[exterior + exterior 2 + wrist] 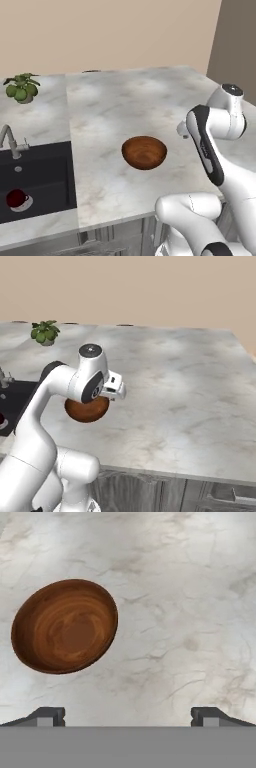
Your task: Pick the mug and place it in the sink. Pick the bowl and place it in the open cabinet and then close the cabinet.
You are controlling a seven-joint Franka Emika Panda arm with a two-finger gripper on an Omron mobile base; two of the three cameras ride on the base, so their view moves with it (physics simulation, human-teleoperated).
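A grey marble counter point(125, 107) is seen from behind a white robot arm point(210, 150), w/ a beige wall at the back.

Left base view: a wide brown bowl point(144, 152) is set upright on the counter, roughly mid-frame, just left of the arm. At far left a black sink point(45, 170) is sunk into the marble, w/ a slim silver faucet point(9, 141) at its back edge. The small dark red mug point(17, 199) is seen lying inside the sink basin, near its front left, its whitish part beside it. A small potted plant point(22, 88) is placed on the counter behind the sink, well apart from the bowl.

Right base view: the bowl point(87, 410) is partly hidden behind the arm's wrist; only its lower half is visible. The plant point(45, 332) is shown at the far back left. A corner of the sink point(15, 398) is caught at the left edge; the mug can't be made out clearly there. More bare marble to the right is shown here than in the left view.

Hand view: the bowl point(65, 626) is looked down on from above, its glossy wood-grain inside visible, sitting in the left half of the frame. The gripper point(128, 716) is held above the counter, fingers spread fully apart, nothing between them. The bowl is not touched; it lies ahead of and to the left of the finger tips point(49, 715).
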